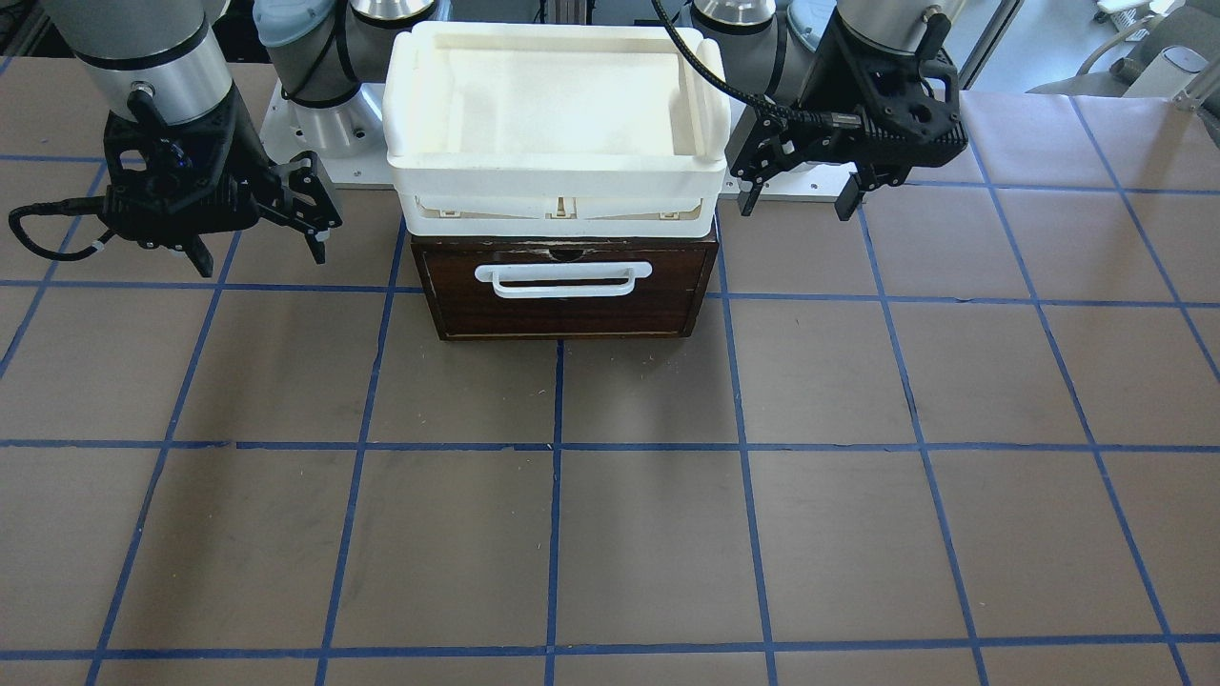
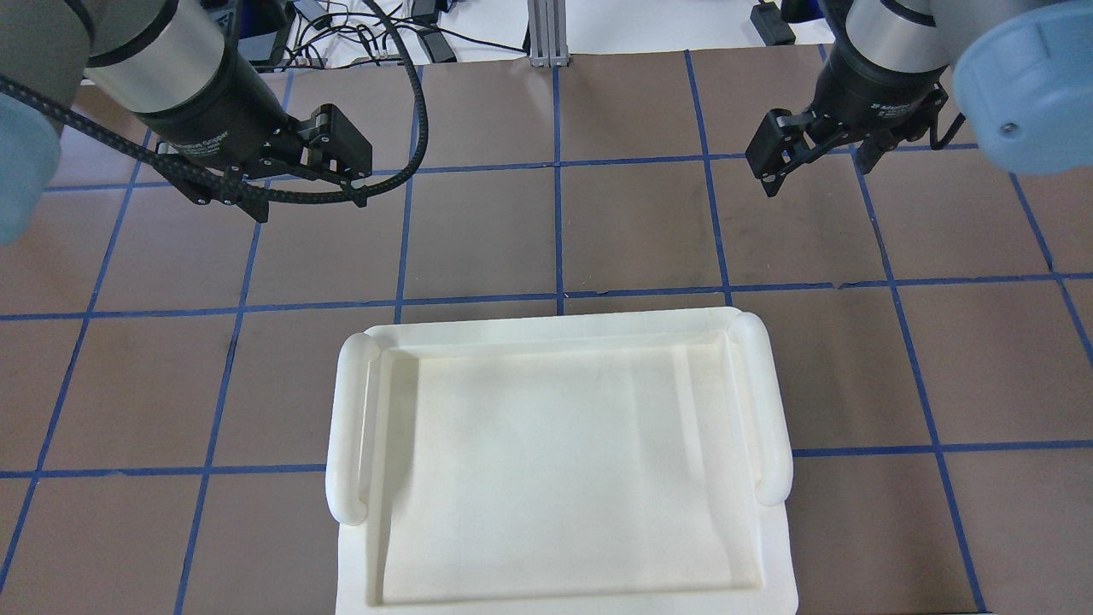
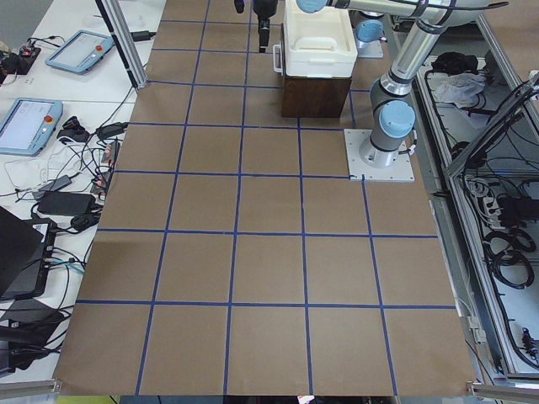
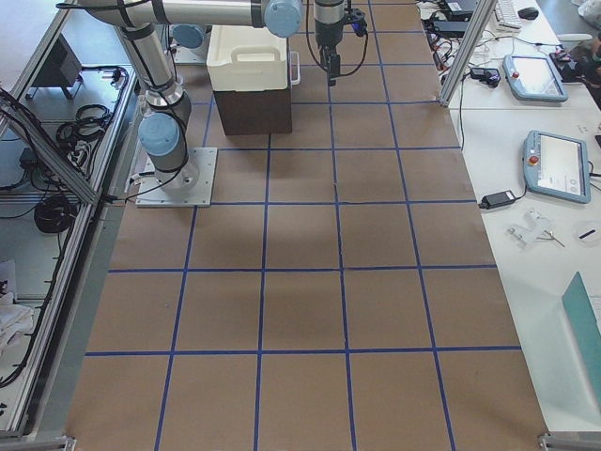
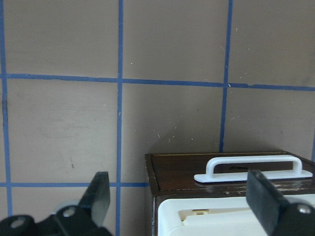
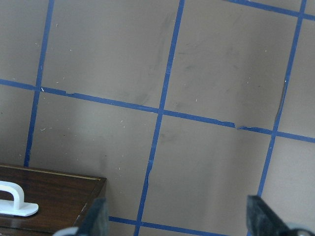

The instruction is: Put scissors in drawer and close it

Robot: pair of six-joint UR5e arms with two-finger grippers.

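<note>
Dark-brown drawer (image 1: 562, 291) sits shut in its case, white tub (image 1: 558, 181) on top. Scissors show in no view, possibly inside. Left gripper (image 1: 796, 198) and right gripper (image 1: 259, 252) hang spread and empty, flanking the case, probably to keep clear.

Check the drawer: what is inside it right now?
That cannot be seen: the drawer is shut, so its inside is covered. The scissors show in no view. The white tub on top of the case looks empty.
</note>
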